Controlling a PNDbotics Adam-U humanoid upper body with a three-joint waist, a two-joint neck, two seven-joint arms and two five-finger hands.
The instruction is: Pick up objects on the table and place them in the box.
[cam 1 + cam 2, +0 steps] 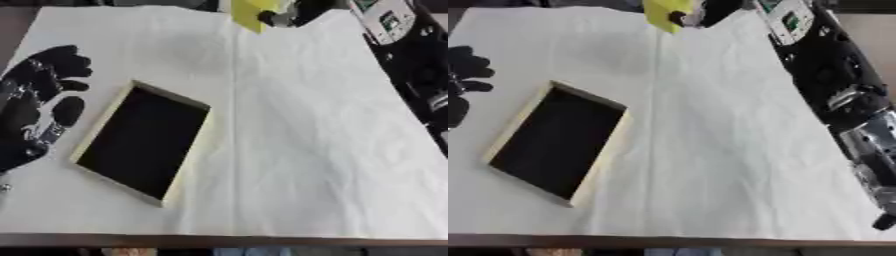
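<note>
Box [140, 140] sits askew on the white-covered tabletop [315, 150], pale rim, dark inside, nothing visible in it. Left hand [39, 100] hovers just left of the box, fingers relaxed and spread, holding nothing. Right hand [702, 12] is at the far edge, well beyond the box, gripping a yellow object [662, 12].
</note>
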